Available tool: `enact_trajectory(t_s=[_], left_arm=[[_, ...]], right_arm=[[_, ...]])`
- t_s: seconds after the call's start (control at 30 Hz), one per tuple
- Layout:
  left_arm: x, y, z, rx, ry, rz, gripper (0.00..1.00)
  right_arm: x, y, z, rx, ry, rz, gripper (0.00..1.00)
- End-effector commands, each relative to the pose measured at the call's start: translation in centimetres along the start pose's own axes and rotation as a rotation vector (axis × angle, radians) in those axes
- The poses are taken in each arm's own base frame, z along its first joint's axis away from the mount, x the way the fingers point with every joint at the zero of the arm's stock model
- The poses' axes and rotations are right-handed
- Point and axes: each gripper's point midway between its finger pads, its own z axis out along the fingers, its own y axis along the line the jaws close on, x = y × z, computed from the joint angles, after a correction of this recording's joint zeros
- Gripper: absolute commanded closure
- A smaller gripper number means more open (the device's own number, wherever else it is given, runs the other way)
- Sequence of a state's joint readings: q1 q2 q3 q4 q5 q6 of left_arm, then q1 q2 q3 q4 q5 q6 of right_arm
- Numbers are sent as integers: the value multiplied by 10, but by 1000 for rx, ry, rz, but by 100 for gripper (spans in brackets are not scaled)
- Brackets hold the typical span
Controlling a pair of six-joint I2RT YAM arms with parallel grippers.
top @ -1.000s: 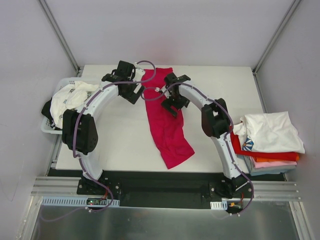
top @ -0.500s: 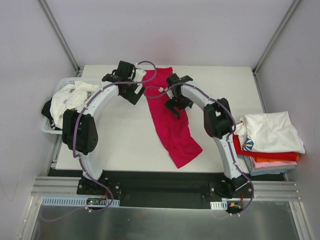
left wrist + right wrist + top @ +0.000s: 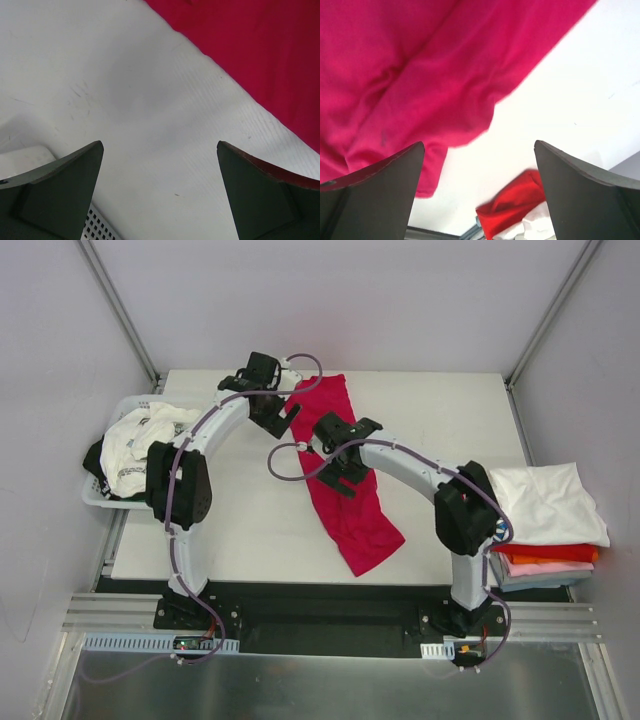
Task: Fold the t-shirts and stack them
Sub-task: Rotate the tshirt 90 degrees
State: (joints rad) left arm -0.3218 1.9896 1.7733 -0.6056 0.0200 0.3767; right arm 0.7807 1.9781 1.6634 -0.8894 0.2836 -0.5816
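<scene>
The crimson t-shirt (image 3: 362,527) lies as a long narrow band slanting across the table (image 3: 240,520). It fills the space under your right gripper (image 3: 478,144), passing beneath its left finger and across the gap, with a soft ridge of bunched cloth there. The hem runs out short of the other finger, so that side has bare table under it. Those jaws stand wide apart and hold nothing.

Your left gripper (image 3: 160,145) is also spread wide and empty. Only tabletop shows between its fingers, and the shirt's straight edge passes just beyond the right-hand finger. A corner of the white basket (image 3: 100,495) sits close behind the left-hand finger, with unfolded shirts (image 3: 135,440) heaped inside. The finished stack (image 3: 545,505), white on top of red, orange and pink, is well apart beyond the right jaws.

Here is what I think could spoil it:

- **Left gripper:** if you close it where it is, it will likely pinch air or scrape the table, because the cloth is beside the gap and not in it.
- **Right gripper:** if you close it on that ridge, you may catch only the top layer, and lifting would then peel the fold open.
- **Both ends:** if one end goes up before the other, the band may twist.
- **Basket:** mind it when the left arm swings back.
</scene>
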Motion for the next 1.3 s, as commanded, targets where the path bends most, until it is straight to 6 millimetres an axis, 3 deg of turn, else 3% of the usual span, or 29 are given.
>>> enact_trajectory(t_s=[0.0, 0.23, 0.4, 0.63, 0.8, 0.97, 1.27], left_arm=[[-8, -4, 3, 23, -13, 26, 2], [-6, -23, 14, 103, -10, 24, 2], [-18, -36, 21, 94, -13, 95, 2], [-24, -29, 36, 56, -2, 110, 1], [-13, -27, 39, 37, 31, 129, 2], [-8, -23, 41, 16, 52, 139, 2], [-5, -20, 36, -5, 59, 141, 2]], right_arm=[[33, 0, -23, 49, 4, -41, 4], [79, 27, -30, 0, 47, -142, 4], [103, 49, -38, -53, 34, -212, 4], [132, 78, -40, -114, 73, -270, 4], [142, 105, -35, -164, 70, -355, 4], [138, 123, -34, -173, 26, -449, 4], [134, 132, -19, -191, 37, -516, 4]])
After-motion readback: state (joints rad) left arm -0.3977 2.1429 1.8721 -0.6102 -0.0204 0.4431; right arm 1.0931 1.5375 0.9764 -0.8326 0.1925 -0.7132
